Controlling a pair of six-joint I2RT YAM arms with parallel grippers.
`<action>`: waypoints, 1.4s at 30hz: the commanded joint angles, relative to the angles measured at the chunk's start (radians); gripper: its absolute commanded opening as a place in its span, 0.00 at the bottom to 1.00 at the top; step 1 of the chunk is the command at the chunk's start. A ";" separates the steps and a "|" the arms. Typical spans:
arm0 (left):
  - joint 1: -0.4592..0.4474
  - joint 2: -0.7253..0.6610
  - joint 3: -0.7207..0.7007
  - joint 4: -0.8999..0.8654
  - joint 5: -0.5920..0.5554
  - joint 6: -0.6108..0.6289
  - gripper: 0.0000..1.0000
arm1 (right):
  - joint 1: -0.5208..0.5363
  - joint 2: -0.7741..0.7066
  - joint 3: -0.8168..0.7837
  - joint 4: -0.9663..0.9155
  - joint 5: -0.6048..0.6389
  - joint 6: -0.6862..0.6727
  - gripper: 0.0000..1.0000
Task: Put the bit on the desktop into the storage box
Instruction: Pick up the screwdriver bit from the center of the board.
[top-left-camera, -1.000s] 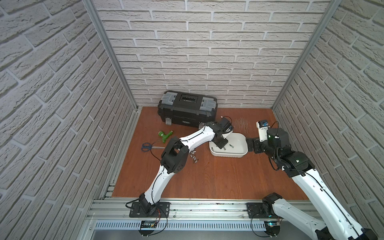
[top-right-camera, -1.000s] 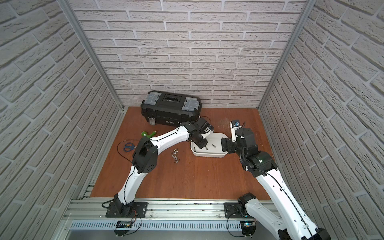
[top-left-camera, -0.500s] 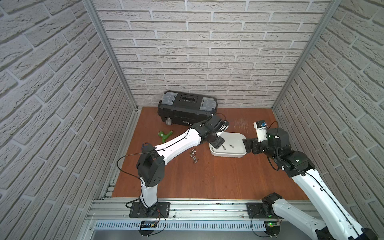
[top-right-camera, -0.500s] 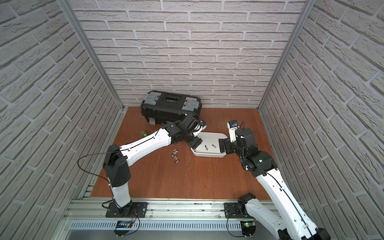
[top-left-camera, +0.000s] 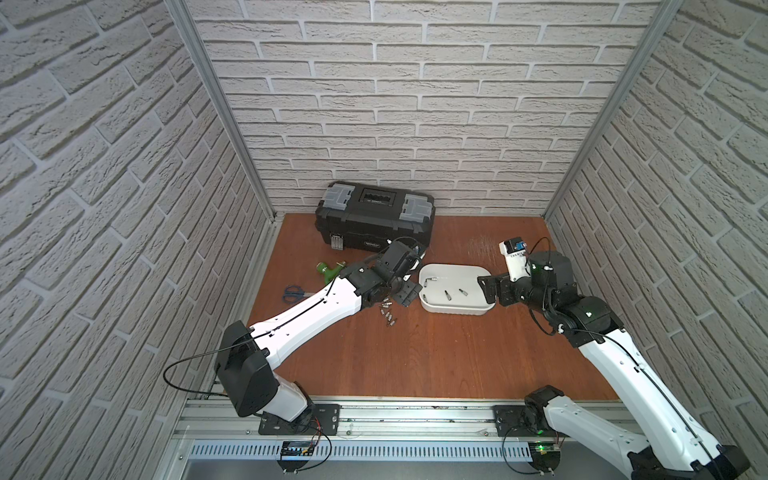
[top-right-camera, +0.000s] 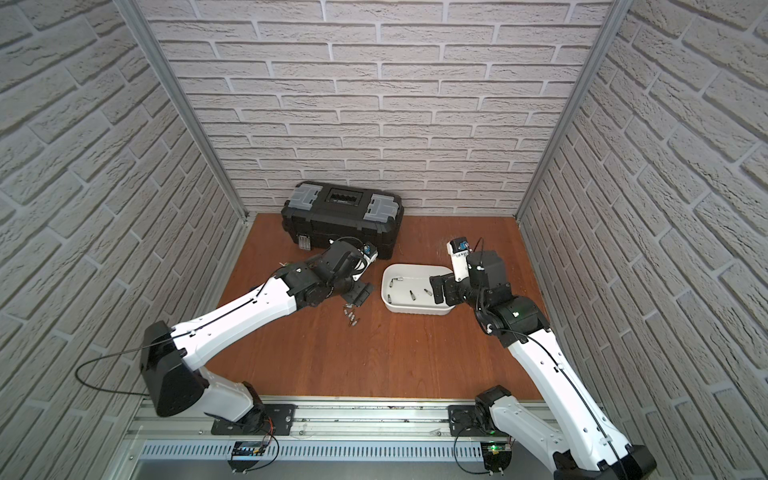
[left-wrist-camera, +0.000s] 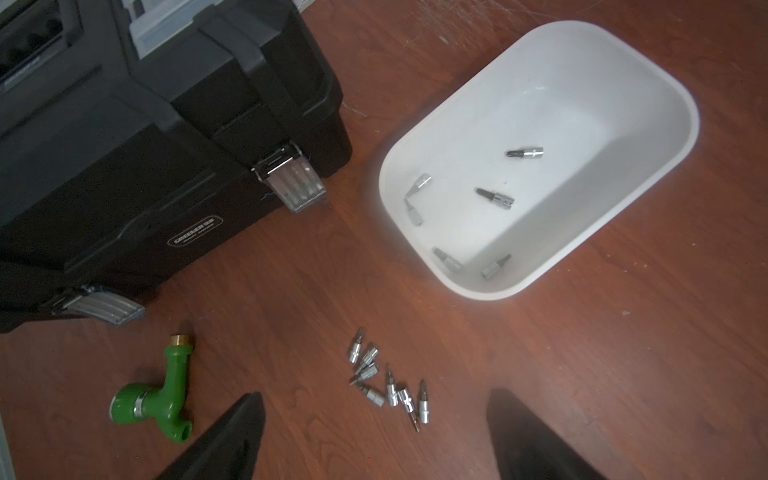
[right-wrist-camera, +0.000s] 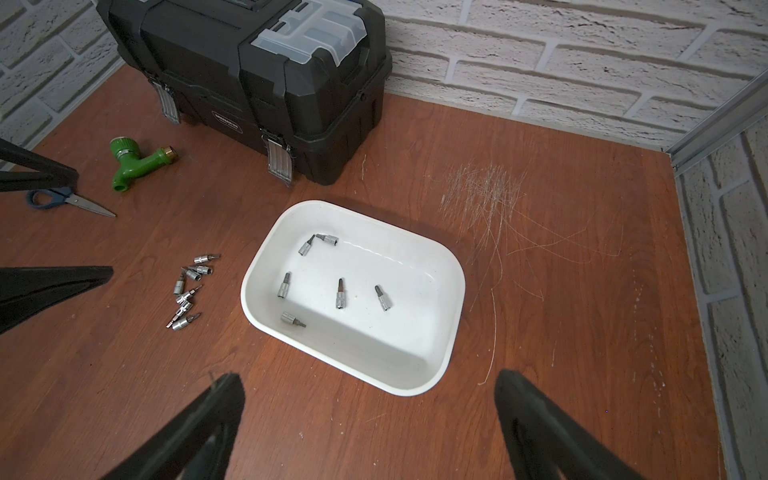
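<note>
Bits (left-wrist-camera: 388, 384) piled on desktop (left-wrist-camera: 582, 374); L hand (left-wrist-camera: 376, 395) wide, empty; R hand (right-wrist-camera: 368, 374) wide, hides storage box (top-left-camera: 453, 307) edge.

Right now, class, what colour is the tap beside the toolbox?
Green tap, clearest in the left wrist view.

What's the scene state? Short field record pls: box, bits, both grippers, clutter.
storage box: shallow white plastic tub, on the reddish-brown wood-grain desktop
in box: six small silver bits, lying flat
on desktop: loose cluster of silver bits, beside the tub
left gripper: open, empty, near the cluster
right gripper: open, empty, near the tub
other: black toolbox with grey lid compartments, green plastic tap, blue-handled scissors
task: unfinished
</note>
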 joint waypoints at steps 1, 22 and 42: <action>0.041 -0.043 -0.047 -0.028 -0.013 -0.038 0.87 | -0.003 0.007 0.034 0.049 -0.018 -0.010 0.99; 0.238 0.134 -0.127 -0.007 0.177 -0.014 0.68 | -0.003 0.013 0.042 0.037 0.013 -0.004 0.99; 0.252 0.445 0.058 0.007 0.269 0.029 0.37 | -0.003 0.016 0.027 0.034 0.035 -0.002 0.99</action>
